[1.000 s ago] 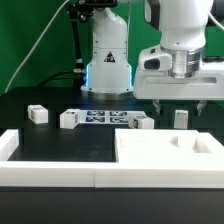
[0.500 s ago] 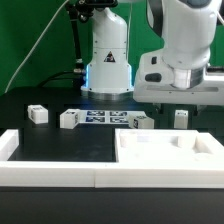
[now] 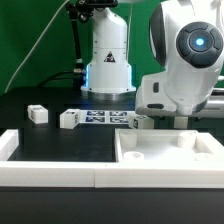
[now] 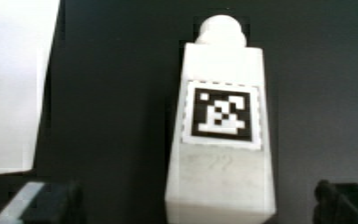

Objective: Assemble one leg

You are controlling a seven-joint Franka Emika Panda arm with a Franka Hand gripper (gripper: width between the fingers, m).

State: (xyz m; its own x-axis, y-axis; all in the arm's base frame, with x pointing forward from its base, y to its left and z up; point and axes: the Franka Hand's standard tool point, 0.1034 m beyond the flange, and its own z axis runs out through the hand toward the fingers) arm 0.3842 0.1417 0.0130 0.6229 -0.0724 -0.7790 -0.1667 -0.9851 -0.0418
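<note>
Partly hidden: the leg (image 4: pixel 220 110) ran down the middle of the wrist view, though its end nearest the fingers was blurred. In the exterior view the arm (image 3: pixel 190 70) partly covered the spot beneath the gripper, and the leg showed only as a small white block there.
Leg's place: it lay against the black table (image 4: pixel 87 90), between the two fingers and touching neither.
Gripper: the gripper (image 4: pixel 190 203) was spread wide and held nothing. Only its dark fingertips (image 4: pixel 30 200) showed, cut off by the frame's edge.
Count, wrist view: one leg, two fingertips.
Count, exterior view: three small tagged posts, namely the far post (image 3: pixel 37 114) toward the exterior view's left, the middle post (image 3: pixel 69 119), and the half-covered post (image 3: pixel 141 121) beside the arm. Also one leg, one marker board (image 3: pixel 100 117) and one tray-like part (image 3: pixel 165 152).
Leg's look: a long white rectangular post with a rounded peg at one end and a black-and-white square tag at mid-length.
Beyond: the tray-like part, large, white and recessed, sat in front of the arm, and the marker board lay between the middle and half-covered posts.
</note>
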